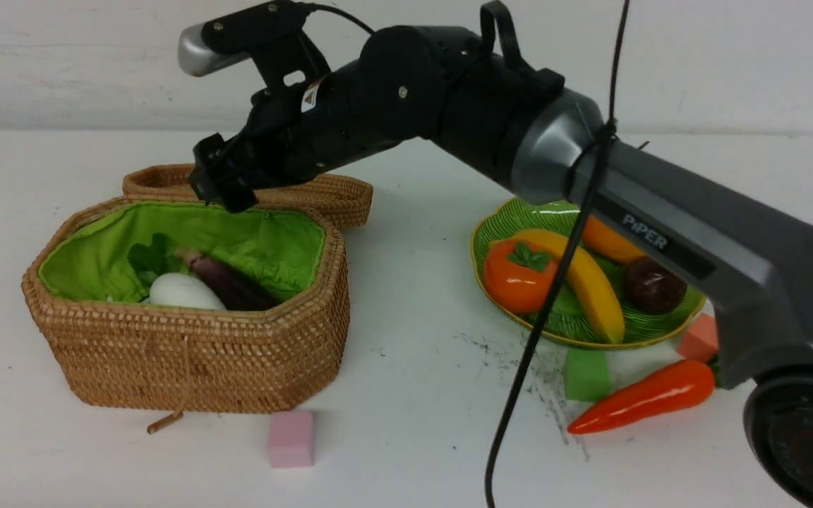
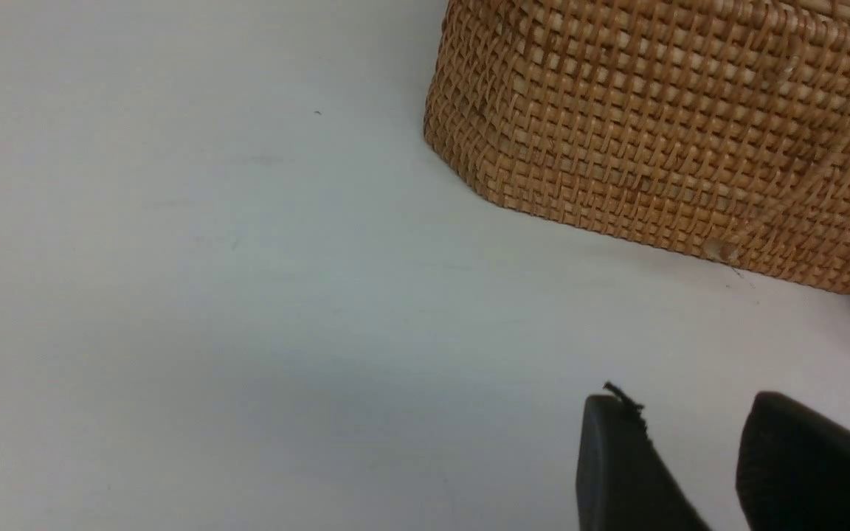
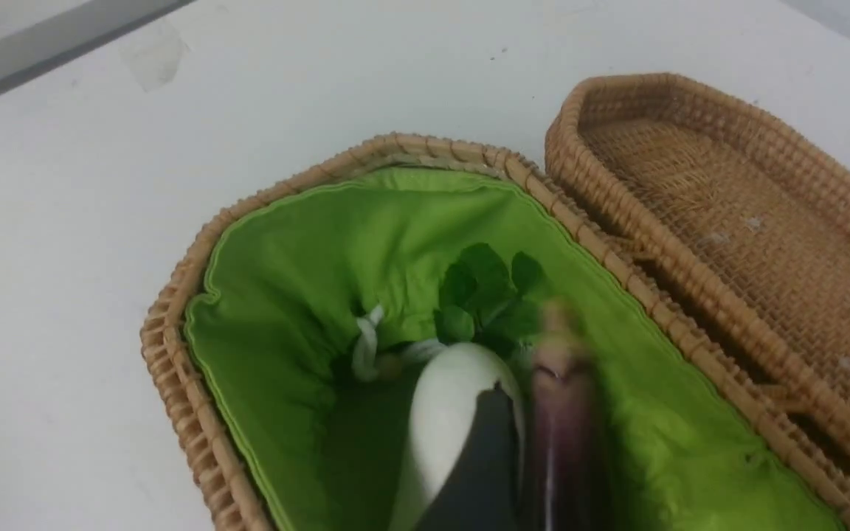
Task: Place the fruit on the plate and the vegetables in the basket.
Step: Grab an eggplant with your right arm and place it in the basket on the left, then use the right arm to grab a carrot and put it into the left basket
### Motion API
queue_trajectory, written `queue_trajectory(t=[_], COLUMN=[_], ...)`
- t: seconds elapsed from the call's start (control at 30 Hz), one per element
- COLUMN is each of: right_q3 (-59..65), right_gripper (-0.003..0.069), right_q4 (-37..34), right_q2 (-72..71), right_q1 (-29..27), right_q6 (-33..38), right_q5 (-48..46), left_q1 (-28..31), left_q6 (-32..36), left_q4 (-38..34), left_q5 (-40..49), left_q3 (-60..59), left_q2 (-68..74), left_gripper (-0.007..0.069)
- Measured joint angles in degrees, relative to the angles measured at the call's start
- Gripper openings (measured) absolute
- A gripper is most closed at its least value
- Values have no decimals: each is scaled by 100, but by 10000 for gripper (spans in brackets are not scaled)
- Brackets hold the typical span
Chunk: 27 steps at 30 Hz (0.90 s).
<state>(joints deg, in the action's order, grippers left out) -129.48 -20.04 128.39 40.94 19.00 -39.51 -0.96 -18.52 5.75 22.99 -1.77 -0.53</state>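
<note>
While the right arm reaches across toward the basket, its fingers stand wide apart above the open top. Inside, on the bright green lining, lie the white radish with its green leaves and the dark purple eggplant, side by side. In the right wrist view the eggplant shows between the fingers and looks blurred; whether either finger touches it, I cannot tell. The wicker lid lies open behind the basket.

The orange-red carrot rests on the tabletop in front of the plate, its green top partly hidden by the right arm. A green cube sits between the carrot and the plate, and a coral cube is near the carrot's leafy end. A pink cube stands on the tabletop just in front of the basket.

On the green leaf-shaped plate are all four fruits: the persimmon at the left, the banana curving beside it, the mango toward the back, partly covered by the arm, and the dark plum at the right.

The left fingers are apart over the tabletop, in front of the basket, with a gap showing between them.
</note>
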Motion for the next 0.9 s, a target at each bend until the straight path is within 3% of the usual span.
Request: queue_trajectory(t=[0.23,0.47,0.63,0.77,0.9], right_q3=[474,3060,4777,5457,5686], right_gripper=[632,550,542,552,595], right_q4=[-162,77,201,540,1187], right_q2=[-1058,-3235,-3779,-3750,-3548], right_q1=[-682,-2176,-3009,-3086,-3086], right_q6=[-169,-296,-1671,-2543,-4278], right_q5=[-1047,-1061,-1237,-1345,-1381], left_q1=[0,0,0,0,0], left_q6=[0,0,0,0,0], left_q4=[0,0,0,0,0], left_q5=[0,0,0,0,0], left_q3=[0,0,0,0,0], left_q2=[0,0,0,0,0], left_gripper=[238,238,238,238,238])
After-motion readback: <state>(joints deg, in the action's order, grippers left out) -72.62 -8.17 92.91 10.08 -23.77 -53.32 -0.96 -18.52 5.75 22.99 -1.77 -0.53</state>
